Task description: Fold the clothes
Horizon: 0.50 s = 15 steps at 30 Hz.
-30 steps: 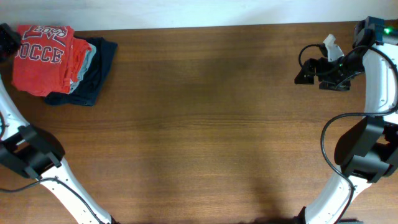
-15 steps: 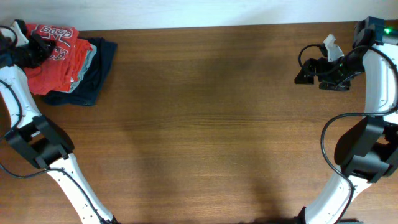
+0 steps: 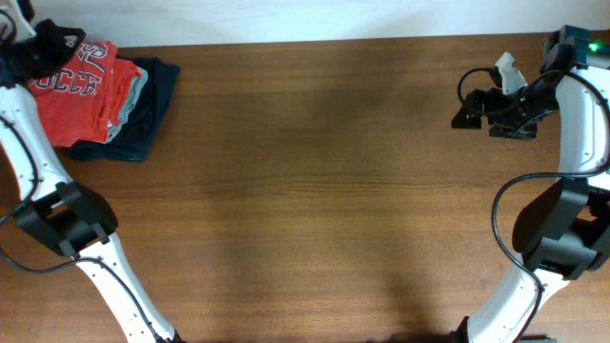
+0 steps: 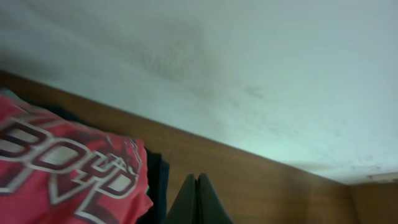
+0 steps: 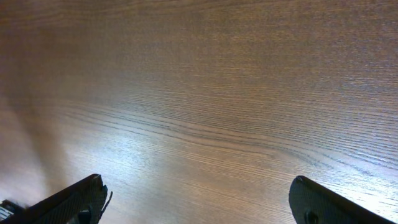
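Observation:
The clothes show as one orange-red T-shirt [image 3: 84, 95] with navy-and-white lettering, lying folded on top of a pile at the table's far left corner. My left gripper [image 3: 55, 42] hangs over the shirt's far edge, shut with nothing between its fingers. In the left wrist view its fingertips [image 4: 198, 200] press together, and the lettered shirt [image 4: 62, 168] lies to their left. My right gripper [image 3: 466, 100] stands open at the far right above bare wood. In the right wrist view it [image 5: 196, 199] has only table between its wide-apart fingers.
A dark navy garment [image 3: 151, 110] lies under the shirt and sticks out to its right. A pale grey garment [image 3: 134, 95] shows as a strip between them. The brown table [image 3: 315, 191] ends at a white wall [image 4: 249, 74] just behind the pile.
My left arm has swung in from the left edge to the pile. It covered the shirt's lettering half a second ago and now sits further back. The right arm has not moved.

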Motion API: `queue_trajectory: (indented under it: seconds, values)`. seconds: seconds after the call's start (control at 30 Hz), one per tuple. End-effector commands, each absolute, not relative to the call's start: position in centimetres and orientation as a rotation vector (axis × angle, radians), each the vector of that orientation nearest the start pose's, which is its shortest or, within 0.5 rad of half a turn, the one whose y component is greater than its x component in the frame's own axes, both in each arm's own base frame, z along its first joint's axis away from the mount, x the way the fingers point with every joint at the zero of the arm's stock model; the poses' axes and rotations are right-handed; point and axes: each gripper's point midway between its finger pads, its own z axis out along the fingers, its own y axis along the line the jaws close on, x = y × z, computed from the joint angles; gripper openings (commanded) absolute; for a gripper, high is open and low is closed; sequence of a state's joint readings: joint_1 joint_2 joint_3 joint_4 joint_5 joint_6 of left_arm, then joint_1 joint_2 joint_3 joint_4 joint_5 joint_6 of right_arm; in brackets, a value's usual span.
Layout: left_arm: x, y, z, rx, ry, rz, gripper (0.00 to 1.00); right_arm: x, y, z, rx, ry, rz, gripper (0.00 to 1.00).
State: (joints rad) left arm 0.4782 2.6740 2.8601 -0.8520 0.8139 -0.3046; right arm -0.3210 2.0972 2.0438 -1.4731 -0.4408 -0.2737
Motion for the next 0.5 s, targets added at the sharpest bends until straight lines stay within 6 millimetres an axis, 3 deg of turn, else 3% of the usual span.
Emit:
queue_trajectory:
  seconds: [0.0, 0.2, 0.3, 0.37, 0.47]
  values:
    - [62.7, 16.8, 19.2, -0.41, 2.141, -0.763, 0.0, 41.2, -6.1, 16.5, 0.028, 2.897, 0.58, 0.98]
    - [63.3, 13.7, 13.5, -0.378, 2.237, -0.786, 0.01, 41.2, -6.1, 16.5, 0.028, 2.897, 0.58, 0.99]
    - [63.5, 12.7, 11.9, -0.369, 2.251, -0.804, 0.01, 41.2, -6.1, 16.5, 0.028, 2.897, 0.58, 0.98]
    - [63.7, 12.2, 12.2, -0.338, 2.231, -0.839, 0.01, 41.2, -6.1, 16.5, 0.028, 2.897, 0.58, 0.98]
    - [63.8, 11.5, 15.0, -0.254, 2.161, -0.916, 0.01, 41.2, -6.1, 16.5, 0.028, 2.897, 0.58, 0.99]
